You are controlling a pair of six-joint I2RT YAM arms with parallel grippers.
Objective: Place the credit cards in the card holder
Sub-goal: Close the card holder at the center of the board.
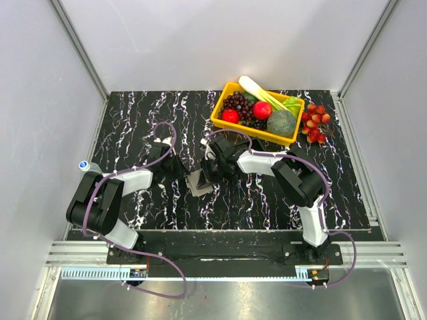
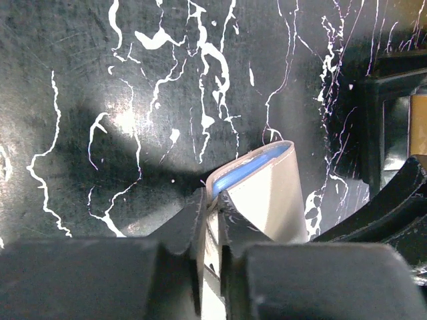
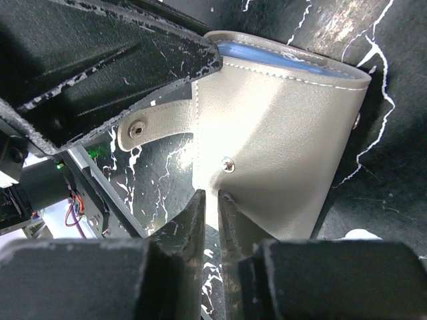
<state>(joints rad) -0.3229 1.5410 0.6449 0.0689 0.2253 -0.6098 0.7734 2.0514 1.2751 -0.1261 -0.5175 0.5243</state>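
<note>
The card holder [image 1: 200,182] is a grey stitched case with a snap strap and a blue inside. It sits mid-table between both arms. My left gripper [image 2: 215,200] is shut on one edge of the holder [image 2: 267,193] and holds it tilted above the table. My right gripper [image 3: 210,197] is shut on the lower edge of the holder [image 3: 280,147], facing the left gripper's fingers [image 3: 133,60]. A tan-yellow strip [image 2: 418,123], possibly a card, shows in a black tray. No other cards are in view.
A yellow basket [image 1: 223,113] of fruit and vegetables stands at the back right, with red grapes [image 1: 315,123] beside it. A small bottle [image 1: 87,165] stands at the left table edge. The black tray [image 2: 380,87] is just right of the holder.
</note>
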